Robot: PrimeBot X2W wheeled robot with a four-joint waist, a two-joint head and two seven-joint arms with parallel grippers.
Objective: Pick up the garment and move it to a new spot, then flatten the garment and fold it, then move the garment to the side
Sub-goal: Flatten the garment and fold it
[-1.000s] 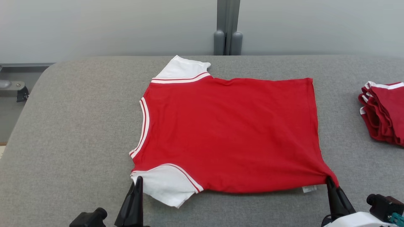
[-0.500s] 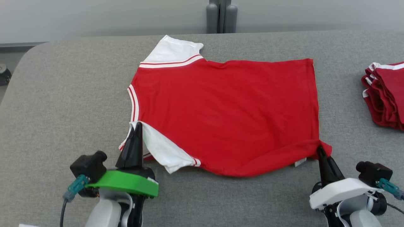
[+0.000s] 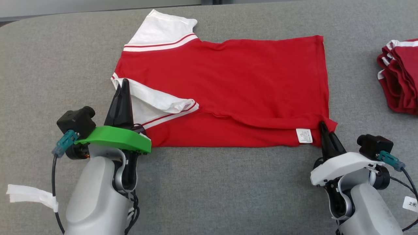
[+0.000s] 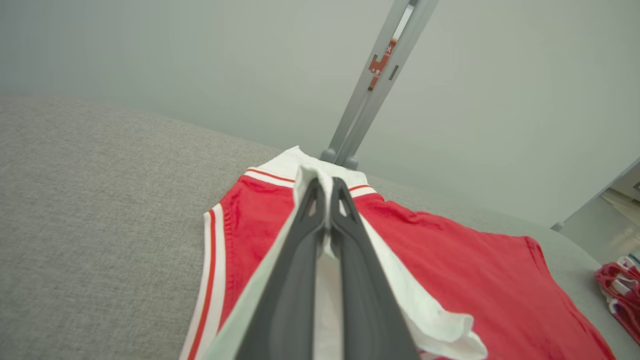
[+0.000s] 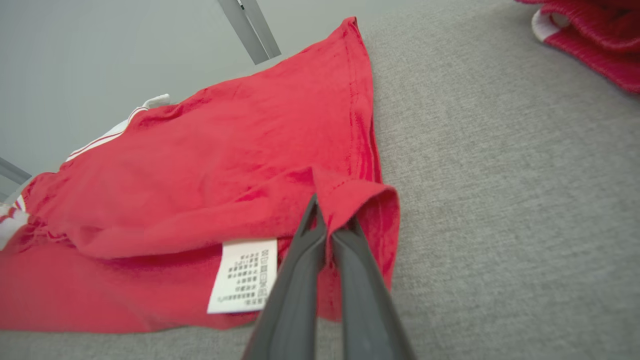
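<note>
The garment is a red T-shirt with white sleeves and white-striped trim, spread on the grey table, collar to the left. Its near edge is lifted and doubled over toward the far side. My left gripper is shut on the near white sleeve, held above the shirt's body. At the near right hem corner my right gripper is shut on the red cloth, and a white care label hangs beside it, also plain in the right wrist view as the label.
A stack of folded red garments lies at the table's right edge. A grey post stands behind the table against a pale wall. Bare grey table spreads left of the shirt and in front of it.
Both grippers have carried the shirt's near edge toward the far side, turning the sleeve and hem over the body. The head camera has tilted down, bringing both forearms into view.
</note>
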